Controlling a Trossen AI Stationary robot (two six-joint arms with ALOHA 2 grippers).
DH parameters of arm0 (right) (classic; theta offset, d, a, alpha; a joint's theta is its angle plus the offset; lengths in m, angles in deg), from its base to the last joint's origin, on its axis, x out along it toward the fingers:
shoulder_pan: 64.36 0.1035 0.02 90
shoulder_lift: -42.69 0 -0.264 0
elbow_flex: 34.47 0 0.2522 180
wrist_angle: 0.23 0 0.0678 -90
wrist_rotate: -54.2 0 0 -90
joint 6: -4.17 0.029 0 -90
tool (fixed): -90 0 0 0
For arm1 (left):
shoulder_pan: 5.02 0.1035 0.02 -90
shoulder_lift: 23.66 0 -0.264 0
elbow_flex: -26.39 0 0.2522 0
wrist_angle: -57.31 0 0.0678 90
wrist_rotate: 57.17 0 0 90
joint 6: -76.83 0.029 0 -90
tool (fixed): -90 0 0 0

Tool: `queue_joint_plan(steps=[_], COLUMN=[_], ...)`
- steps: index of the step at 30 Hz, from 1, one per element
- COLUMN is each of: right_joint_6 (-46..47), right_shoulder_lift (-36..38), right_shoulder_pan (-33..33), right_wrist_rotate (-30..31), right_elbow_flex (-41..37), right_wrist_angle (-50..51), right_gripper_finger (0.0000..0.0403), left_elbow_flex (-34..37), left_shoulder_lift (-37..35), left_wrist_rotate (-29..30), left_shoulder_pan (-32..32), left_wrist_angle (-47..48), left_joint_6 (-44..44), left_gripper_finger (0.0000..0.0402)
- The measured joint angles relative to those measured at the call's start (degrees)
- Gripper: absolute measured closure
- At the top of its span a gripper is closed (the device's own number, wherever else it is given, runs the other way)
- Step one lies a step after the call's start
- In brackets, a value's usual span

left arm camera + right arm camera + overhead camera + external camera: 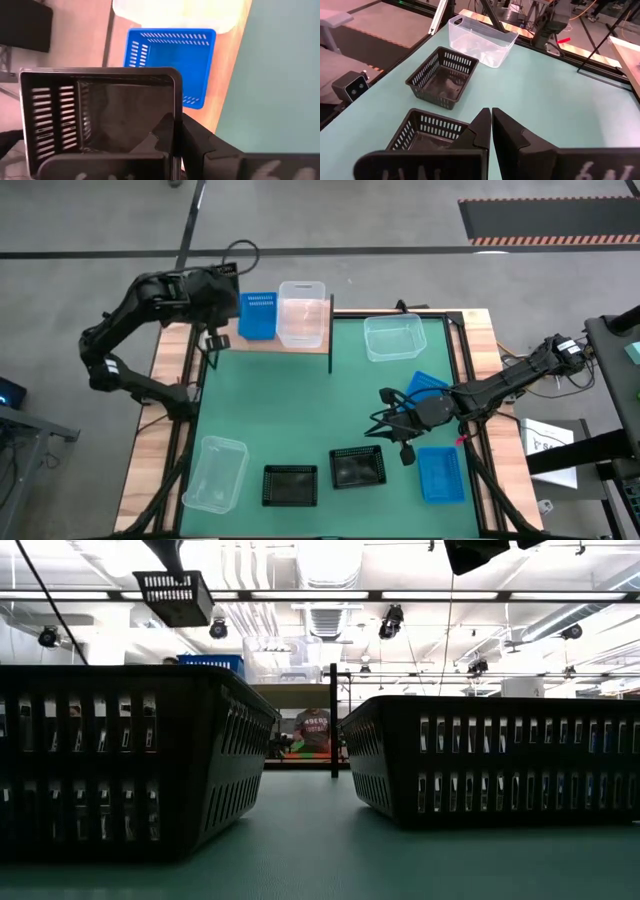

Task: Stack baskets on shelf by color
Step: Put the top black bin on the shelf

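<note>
Green mat [300, 410], striped floor mat [545, 220]

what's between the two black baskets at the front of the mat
Nothing: in the high view, bare green mat separates the left black basket from the right black basket.

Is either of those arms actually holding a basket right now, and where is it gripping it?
The left gripper pinches a black basket by its rim. The right gripper is shut, holding nothing.

Overhead, table-level, two wrist views (black baskets [130, 765] shared)
</note>
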Motion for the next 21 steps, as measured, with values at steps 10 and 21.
queue_joint_plan(steps=[10,21], right_joint_6=[1.05,0.98], right_shoulder_lift=[0.00,0.00], right_shoulder_pan=[0.00,0.00], right_wrist_rotate=[-0.15,-0.15], right_elbow_flex=[0.00,0.00], right_wrist_angle=[0.09,0.06], right_gripper_finger=[0.0394,0.0394], left_elbow_flex=[10.32,23.11], left_shoulder_lift=[-4.50,-6.15], left_wrist_rotate=[-3.60,-3.54], left_shoulder_pan=[4.61,8.96], left_wrist_angle=[-2.08,-7.84], left_joint_6=[2.62,7.36], left_gripper_finger=[0.0402,0.0402])
